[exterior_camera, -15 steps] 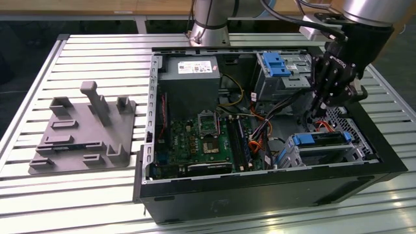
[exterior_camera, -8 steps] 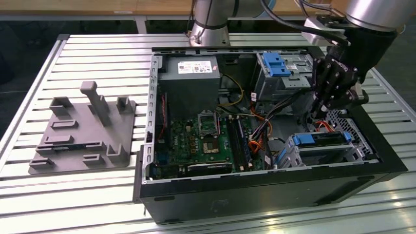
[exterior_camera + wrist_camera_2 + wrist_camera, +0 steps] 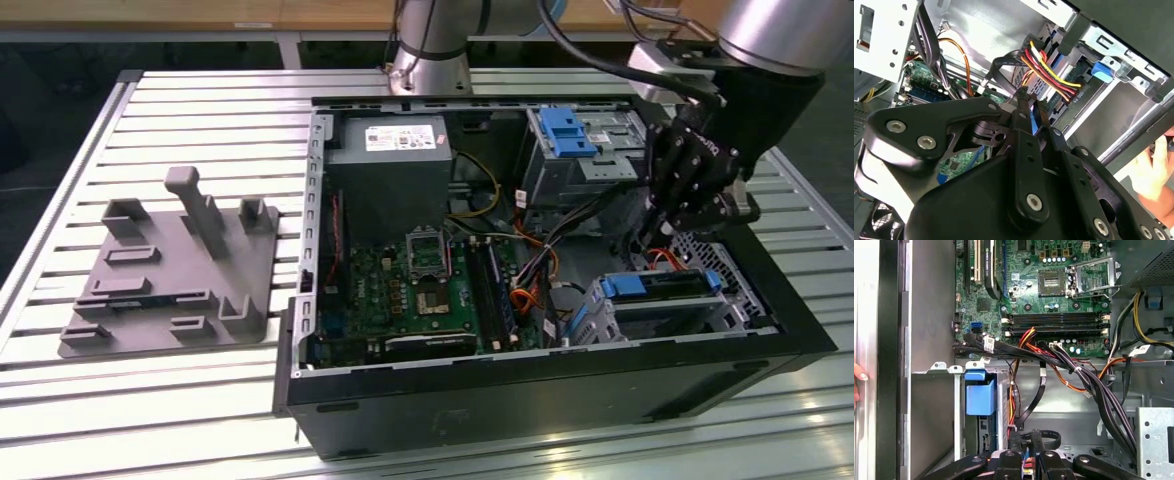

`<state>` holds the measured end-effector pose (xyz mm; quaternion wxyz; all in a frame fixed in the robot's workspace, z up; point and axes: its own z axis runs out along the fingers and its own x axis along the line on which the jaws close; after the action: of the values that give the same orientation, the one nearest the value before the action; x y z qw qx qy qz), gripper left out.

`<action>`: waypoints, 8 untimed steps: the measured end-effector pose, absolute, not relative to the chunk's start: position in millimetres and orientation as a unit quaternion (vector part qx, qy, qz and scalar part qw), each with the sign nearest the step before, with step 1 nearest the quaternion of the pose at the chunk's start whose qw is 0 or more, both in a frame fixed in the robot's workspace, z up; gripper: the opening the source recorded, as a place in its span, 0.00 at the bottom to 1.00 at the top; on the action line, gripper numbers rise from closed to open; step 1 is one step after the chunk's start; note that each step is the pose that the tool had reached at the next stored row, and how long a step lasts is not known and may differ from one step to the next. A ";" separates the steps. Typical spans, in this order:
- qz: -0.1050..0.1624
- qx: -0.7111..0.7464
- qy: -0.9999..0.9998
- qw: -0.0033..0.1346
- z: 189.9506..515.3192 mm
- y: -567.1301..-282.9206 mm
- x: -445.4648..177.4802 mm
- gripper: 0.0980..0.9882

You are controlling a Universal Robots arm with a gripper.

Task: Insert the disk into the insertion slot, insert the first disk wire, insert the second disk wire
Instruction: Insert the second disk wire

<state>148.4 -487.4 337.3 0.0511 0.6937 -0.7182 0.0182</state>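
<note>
Exterior view: end effector [image 3: 663, 232] doesn't hide disk [image 3: 657, 285].

Little print can be read; the power supply's white label [image 3: 406, 135] is illegible

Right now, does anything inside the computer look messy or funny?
Mostly the wires: a loose bundle of black, red and orange cables sprawls across the open case instead of lying tidy. A person's hand also shows outside the case, away from the gripper. The disk sits straight in the insertion slot.
</note>
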 end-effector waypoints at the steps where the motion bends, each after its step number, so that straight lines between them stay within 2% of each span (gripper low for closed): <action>1: 0.017 0.694 -0.718 0.050 337.3 -488.8 148.4 0.11; 8: 0.007 0.694 -0.719 0.040 337.3 -500.4 148.4 0.11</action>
<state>148.4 -500.4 337.3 0.0405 0.6940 -0.7188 0.0070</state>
